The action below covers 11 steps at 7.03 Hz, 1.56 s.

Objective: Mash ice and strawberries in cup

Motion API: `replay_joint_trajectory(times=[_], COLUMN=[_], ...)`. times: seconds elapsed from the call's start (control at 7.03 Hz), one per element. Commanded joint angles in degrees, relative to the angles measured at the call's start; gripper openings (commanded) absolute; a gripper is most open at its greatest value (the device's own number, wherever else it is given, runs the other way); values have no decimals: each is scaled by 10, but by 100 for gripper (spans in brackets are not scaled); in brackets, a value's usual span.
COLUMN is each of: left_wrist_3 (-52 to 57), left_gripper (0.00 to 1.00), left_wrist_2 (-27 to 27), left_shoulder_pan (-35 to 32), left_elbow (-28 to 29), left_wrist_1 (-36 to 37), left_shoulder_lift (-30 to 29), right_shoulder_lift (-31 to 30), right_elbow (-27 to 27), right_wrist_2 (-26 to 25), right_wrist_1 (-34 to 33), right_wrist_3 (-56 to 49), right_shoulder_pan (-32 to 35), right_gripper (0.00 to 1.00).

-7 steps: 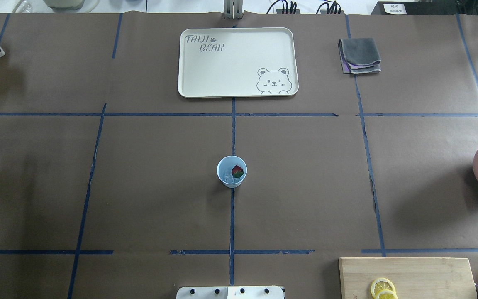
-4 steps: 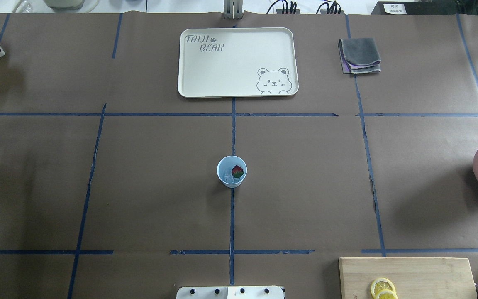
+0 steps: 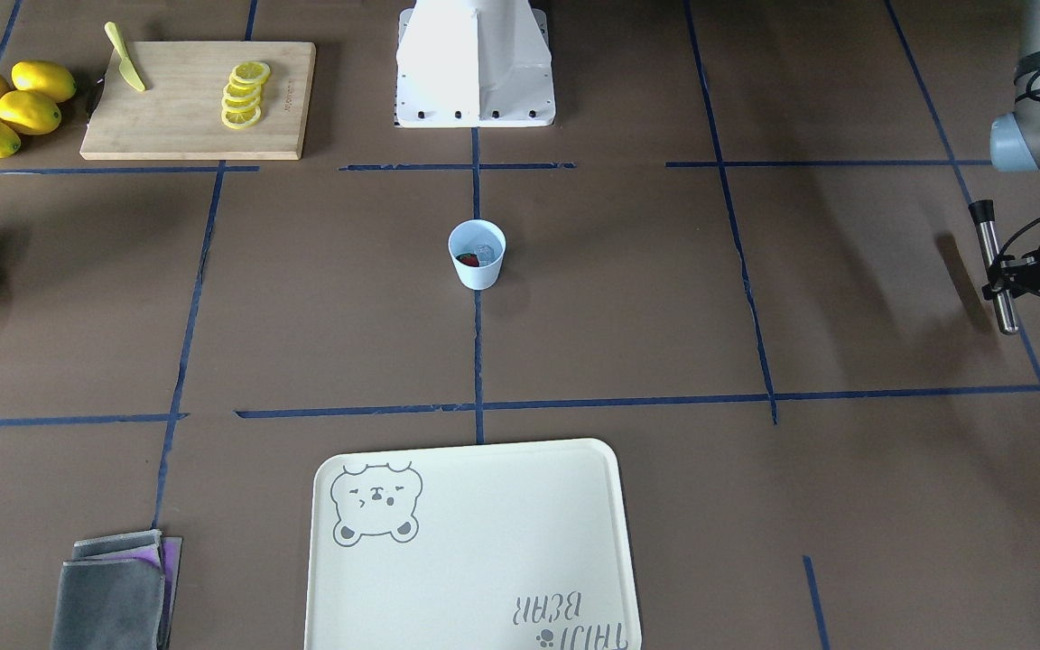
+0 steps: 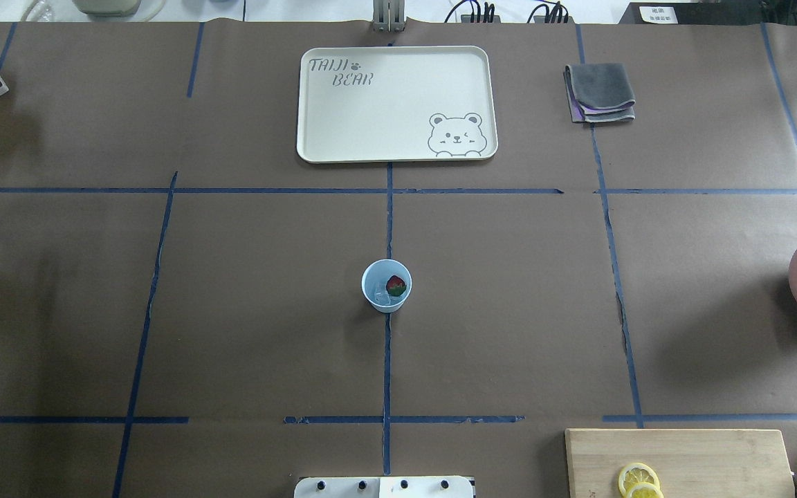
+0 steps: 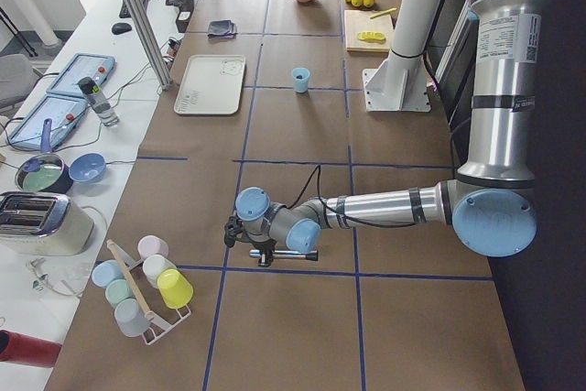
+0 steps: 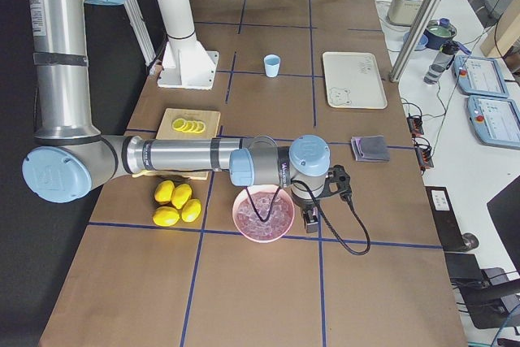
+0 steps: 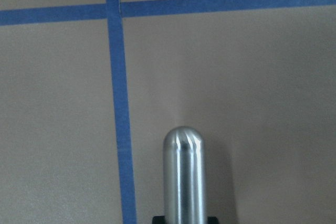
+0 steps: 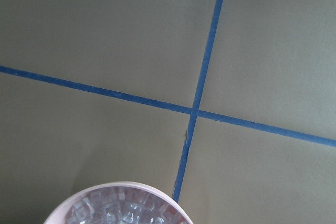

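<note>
Well, the left gripper (image 3: pixel 1000 276) is clamped on a slim steel rod (image 3: pixel 989 244), well apart from the pale blue plastic cup (image 3: pixel 477 269). Next, I'd say, set it down and let go. Right gripper (image 6: pixel 311 219): open and empty.

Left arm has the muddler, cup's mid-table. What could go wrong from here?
The small pale blue plastic cup stands free on the brown paper with nothing steadying it; pressing could tip or slide it. The round-ended steel rod in the left gripper must enter a narrow rim and might clip it. The red strawberry and clear ice cube sit loose and could pop out.
</note>
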Motion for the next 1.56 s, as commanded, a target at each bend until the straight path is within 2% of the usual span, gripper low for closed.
replay_joint_trajectory(times=[0.0, 0.14, 0.28, 0.43, 0.57, 1.0, 1.14, 1.28, 1.42], left_wrist_3=[-2, -3, -2, 0, 0, 1, 7, 38, 123], left_gripper=[0, 0, 30, 86, 100, 100, 100, 100, 100], left_wrist_2=[-1, -2, -4, -5, -6, -7, -8, -22, -21], left_shoulder_pan=[0, 0, 0, -1, -2, -5, -27, -28, -70], left_elbow=[0, 0, 0, 0, -2, -9, -25, -52, -91], left_wrist_1=[5, 5, 6, -1, -2, 3, 26, 74, 178], left_shoulder_lift=[-5, -5, -5, -4, -1, -3, -3, -5, -5], right_shoulder_lift=[0, 0, 1, 1, 1, 0, 0, -2, -2], right_elbow=[1, 1, 1, 1, 1, 1, 2, 6, 8], right_wrist_2=[0, 0, 0, 0, 0, 0, -1, -3, -3], right_wrist_1=[0, 0, 0, 0, 0, 0, 0, 0, 0], right_wrist_3=[0, 0, 0, 0, 0, 2, 3, 3, 4], right_shoulder_pan=[1, 1, 1, 1, 1, 1, 1, 1, 1], right_gripper=[100, 100, 100, 100, 100, 100, 100, 100, 100])
